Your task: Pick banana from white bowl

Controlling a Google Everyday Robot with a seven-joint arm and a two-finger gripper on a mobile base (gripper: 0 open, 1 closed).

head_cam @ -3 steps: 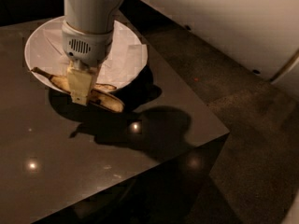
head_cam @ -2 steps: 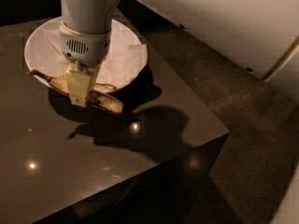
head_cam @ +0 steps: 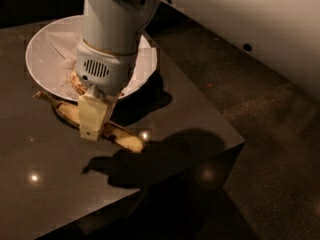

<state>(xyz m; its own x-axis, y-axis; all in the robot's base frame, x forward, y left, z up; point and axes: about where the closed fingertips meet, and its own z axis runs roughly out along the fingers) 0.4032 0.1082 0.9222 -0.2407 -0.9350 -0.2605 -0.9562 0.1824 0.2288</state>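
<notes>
My gripper point(head_cam: 92, 128) hangs from the big white wrist over the front rim of the white bowl point(head_cam: 45, 49). It is shut across the middle of the banana point(head_cam: 122, 137), which is pale yellow and fairly straight, with a few dark spots and a long thin stem pointing left. The banana sits just in front of the bowl's rim, low over the dark table point(head_cam: 190, 119). One cream finger point(head_cam: 93, 111) covers its middle. A second, browner banana point(head_cam: 76, 82) lies in the bowl on the white paper, mostly hidden under the wrist.
The table's right edge and front corner point(head_cam: 242, 143) are close to the right of the gripper, with dark floor point(head_cam: 270, 134) beyond. The robot's white arm point(head_cam: 260, 24) crosses the top right. The arm's shadow point(head_cam: 150, 159) falls on the table in front of the banana.
The banana and gripper have shifted slightly forward, away from the bowl's rim; the stem no longer overlaps the rim. The gripper is now closer.
</notes>
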